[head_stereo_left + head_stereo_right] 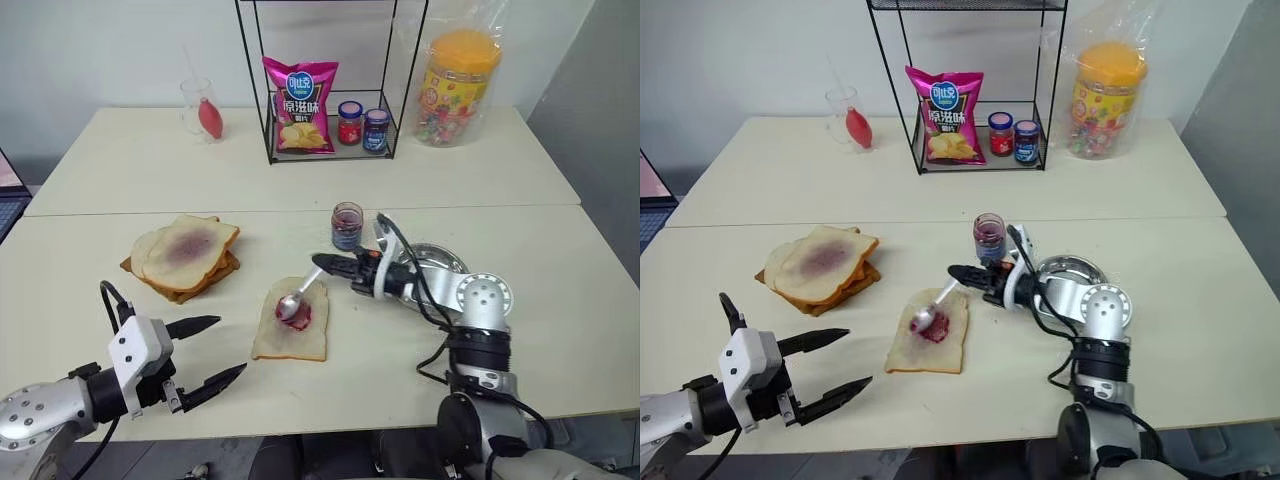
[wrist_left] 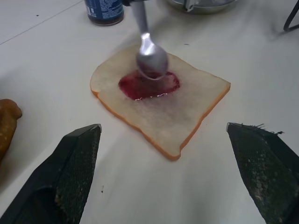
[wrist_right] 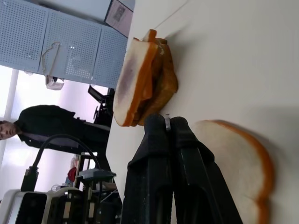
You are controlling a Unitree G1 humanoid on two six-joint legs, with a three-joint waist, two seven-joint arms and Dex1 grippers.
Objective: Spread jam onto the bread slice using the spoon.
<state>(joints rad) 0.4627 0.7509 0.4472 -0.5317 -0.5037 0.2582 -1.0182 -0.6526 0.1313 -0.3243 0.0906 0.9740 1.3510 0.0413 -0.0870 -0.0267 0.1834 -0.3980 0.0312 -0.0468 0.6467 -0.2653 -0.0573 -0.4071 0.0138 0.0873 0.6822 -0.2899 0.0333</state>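
Pale cream table [image 1: 560, 330] w/ a seam across its middle, white wall behind. At the far edge, centre, a black wire rack [image 1: 330, 80] holds a pink chip bag [image 1: 300, 105] and two small lidded jars, red cap [image 1: 350, 122] and blue cap [image 1: 376, 130]. To its right, near the far right corner, a clear bag w/ an orange-lidded tub of sweets [image 1: 458, 88]; to its left a clear cup [image 1: 200, 108] w/ something red inside. Mid-table, a small glass jar w/ jam [image 1: 347, 226], lid off, dark jam low inside; just right of it a round steel dish [image 1: 440, 260], partly hidden by the right arm, contents can't tell. Left of centre, a pile of bread slices [image 1: 185, 256], top one w/ a purplish stain. Bread slice [image 1: 292, 320] lies alone toward the near edge, about centre, w/ a glossy red jam blob [image 2: 148, 86] on its far half. Right gripper [image 1: 322, 262] comes in from the right side, fingers pressed together on the spoon [image 1: 298, 297] handle; spoon slants down, bowl over the blob, touching or just above, can't tell. Left gripper [image 1: 215, 350] sits near the near left edge, fingers spread wide, nothing between them, pointing at the bread slice but apart from it. Right wrist view: a person in dark clothes beyond the table.
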